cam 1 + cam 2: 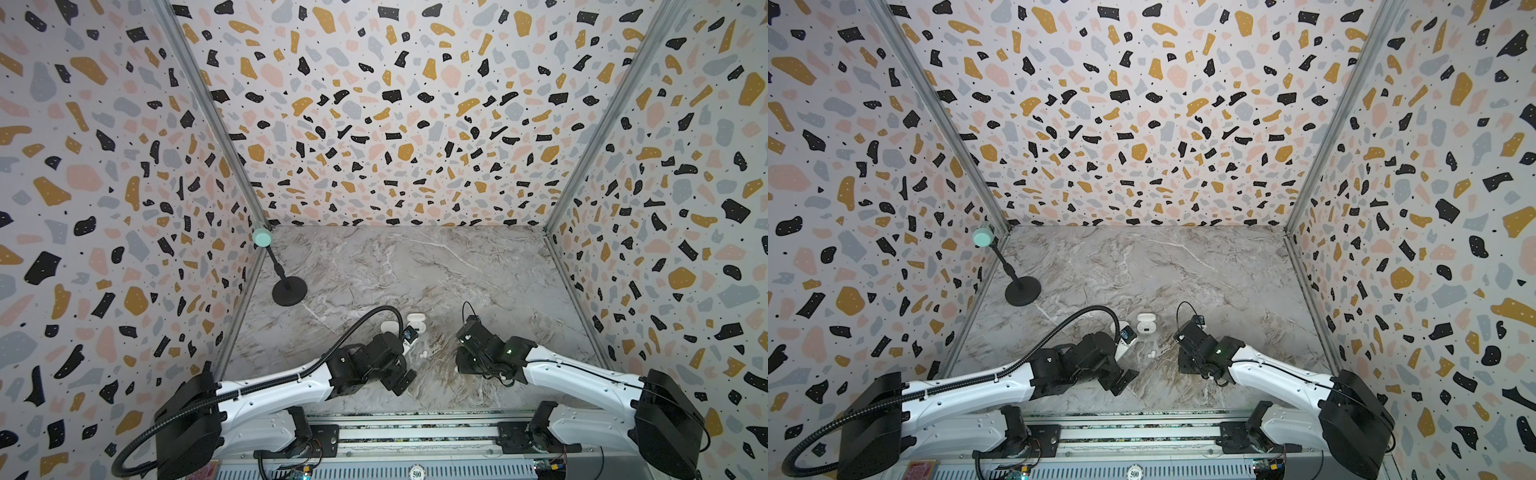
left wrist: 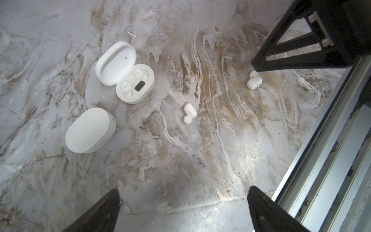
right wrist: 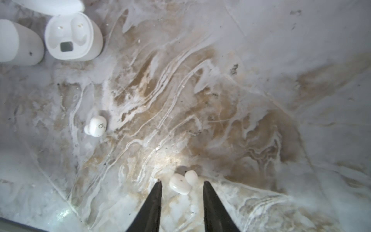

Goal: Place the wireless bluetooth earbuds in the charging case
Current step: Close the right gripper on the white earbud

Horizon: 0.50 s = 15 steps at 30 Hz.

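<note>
The charging case (image 2: 128, 84) lies open on the marble with both sockets empty; both top views show it too (image 1: 417, 322) (image 1: 1145, 323). One white earbud (image 3: 178, 186) rests on the table just in front of my right gripper (image 3: 183, 181), whose fingertips stand apart on either side of it with a gap each way. The left wrist view shows this earbud (image 2: 254, 80) beside the right finger (image 2: 291, 48). A second earbud (image 2: 189, 113) (image 3: 96, 126) (image 1: 424, 354) lies loose between the case and that bud. My left gripper (image 2: 183, 200) hovers wide open, holding nothing.
A closed white case (image 2: 90, 130) (image 3: 18, 43) sits beside the open one. A black stand with a mint-green head (image 1: 289, 291) is at the back left. A metal rail (image 2: 331, 160) runs along the table's front edge, and patterned walls enclose three sides.
</note>
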Motion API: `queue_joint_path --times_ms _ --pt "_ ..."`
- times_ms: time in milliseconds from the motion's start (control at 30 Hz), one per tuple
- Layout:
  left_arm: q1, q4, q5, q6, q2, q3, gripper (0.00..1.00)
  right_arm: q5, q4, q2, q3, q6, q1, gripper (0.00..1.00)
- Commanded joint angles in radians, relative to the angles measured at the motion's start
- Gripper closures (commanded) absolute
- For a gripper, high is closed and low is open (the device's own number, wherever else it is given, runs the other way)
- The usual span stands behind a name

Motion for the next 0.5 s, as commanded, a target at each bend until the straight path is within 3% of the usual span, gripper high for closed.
queue_joint_path --times_ms 0,467 --pt "-0.007 -0.005 0.013 0.008 -0.005 0.029 0.00 -0.005 -0.002 0.002 0.004 0.004 0.009 0.64" --pt "-0.008 -0.005 0.010 0.010 -0.002 0.030 0.00 -0.012 -0.033 0.014 0.050 -0.266 0.024 0.66"
